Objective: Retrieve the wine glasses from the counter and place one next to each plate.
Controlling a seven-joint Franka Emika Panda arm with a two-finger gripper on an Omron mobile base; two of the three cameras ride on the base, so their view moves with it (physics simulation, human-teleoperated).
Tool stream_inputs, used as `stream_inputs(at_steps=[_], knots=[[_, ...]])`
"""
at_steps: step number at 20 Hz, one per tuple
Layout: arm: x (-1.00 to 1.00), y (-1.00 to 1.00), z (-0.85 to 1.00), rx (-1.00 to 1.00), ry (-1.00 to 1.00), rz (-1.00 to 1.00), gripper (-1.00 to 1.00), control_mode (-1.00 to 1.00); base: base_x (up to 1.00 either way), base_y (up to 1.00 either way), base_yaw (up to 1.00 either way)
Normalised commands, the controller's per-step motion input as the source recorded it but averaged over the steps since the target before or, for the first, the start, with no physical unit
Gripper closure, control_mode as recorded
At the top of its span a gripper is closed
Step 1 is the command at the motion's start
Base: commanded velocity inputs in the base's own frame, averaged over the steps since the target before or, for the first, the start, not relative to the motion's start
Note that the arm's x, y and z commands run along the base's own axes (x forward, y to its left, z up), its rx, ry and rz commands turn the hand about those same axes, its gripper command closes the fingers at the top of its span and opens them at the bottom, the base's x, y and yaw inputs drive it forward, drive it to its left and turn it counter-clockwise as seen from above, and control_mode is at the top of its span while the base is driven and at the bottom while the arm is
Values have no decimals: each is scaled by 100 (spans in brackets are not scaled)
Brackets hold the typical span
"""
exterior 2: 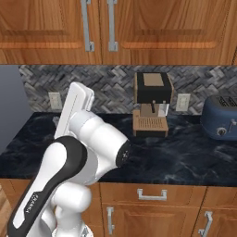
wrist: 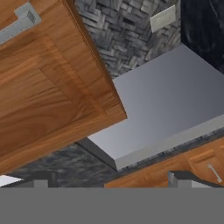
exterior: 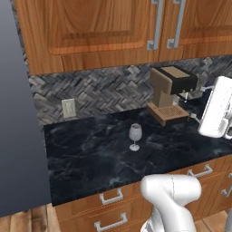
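1. Black marbled stone counter (exterior: 90,154) runs over orange-brown wooden drawers (exterior: 113,210) with silver handles; a tan and black coffee machine (exterior: 170,93) stands at its back against the grey herringbone tile wall (exterior: 104,88).
2. Clear, greyish stemmed wine glass (exterior: 135,136) stands upright on the counter, in front of and to the left of the coffee machine, apart from it, nothing touching it.
3. Orange-brown wooden wall cabinets (exterior 2: 139,28) with silver bar handles hang above the coffee machine.
4. To the right of the coffee machine in the right base view sits a dark blue toaster (exterior 2: 222,118), and a white wall socket (exterior 2: 183,102) lies between them on the tiles.
5. A tall flat grey panel (exterior: 18,113) closes the counter's left end, well left of the coffee machine.
6. In the hand view the gripper (wrist: 109,179) shows two dark fingertips (wrist: 41,178) standing wide apart with nothing between them, pointed at the grey panel and a cabinet door.
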Motion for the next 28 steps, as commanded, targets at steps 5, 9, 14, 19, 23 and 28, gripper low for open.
stream_inputs(at_steps=[5,9,14,19,23,28], knots=[[19,-3,-22,0,5,1,-100,-100,3,0,0],[23,-12,-60,1,23,0,-100,-100,0,0,0],[9,-11,-62,2,26,0,-100,-100,0,0,0],[31,-2,-66,1,15,0,-100,-100,0,0,0],[64,0,-66,0,3,0,-100,-100,0,0,0],[82,-1,-46,0,6,12,-100,-100,0,0,0]])
